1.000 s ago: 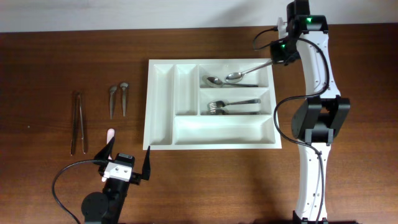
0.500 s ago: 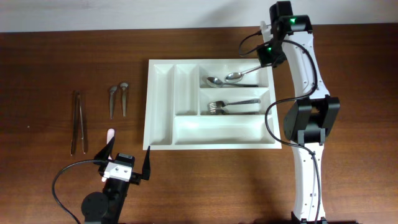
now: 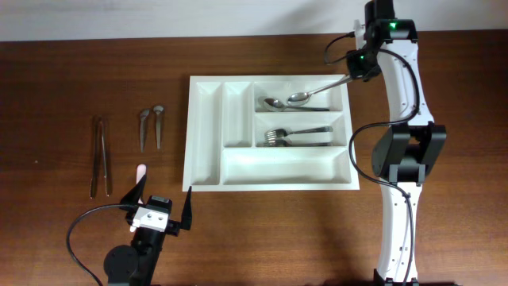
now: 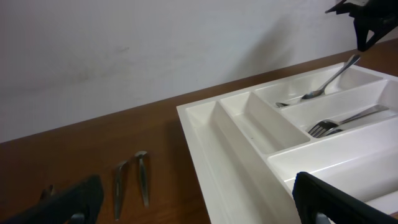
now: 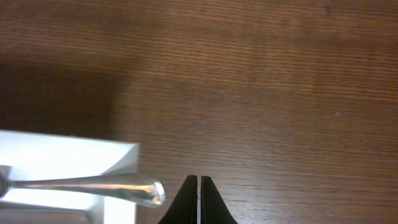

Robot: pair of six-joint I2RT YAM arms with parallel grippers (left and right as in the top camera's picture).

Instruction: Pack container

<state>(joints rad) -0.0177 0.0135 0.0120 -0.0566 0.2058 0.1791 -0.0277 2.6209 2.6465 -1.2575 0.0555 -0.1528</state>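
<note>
Two tools: left tool [image 3: 166, 189] wide open; right tool [image 5: 197, 180] closed beside spoon [image 5: 93, 183].

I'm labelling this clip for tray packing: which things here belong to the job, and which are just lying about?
Job: container, spoons and forks in it, two small utensils left of it.
Lying about, possibly: tongs, pink-tipped piece.

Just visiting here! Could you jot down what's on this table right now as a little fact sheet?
Tray: white container, five compartments
Far long compartment: two spoons, one handle leaning over the rim
Next compartment: forks
Loose on table: two small utensils, tongs
Left gripper: open, empty
Right gripper: shut, empty, beside the spoon handle's end
</note>
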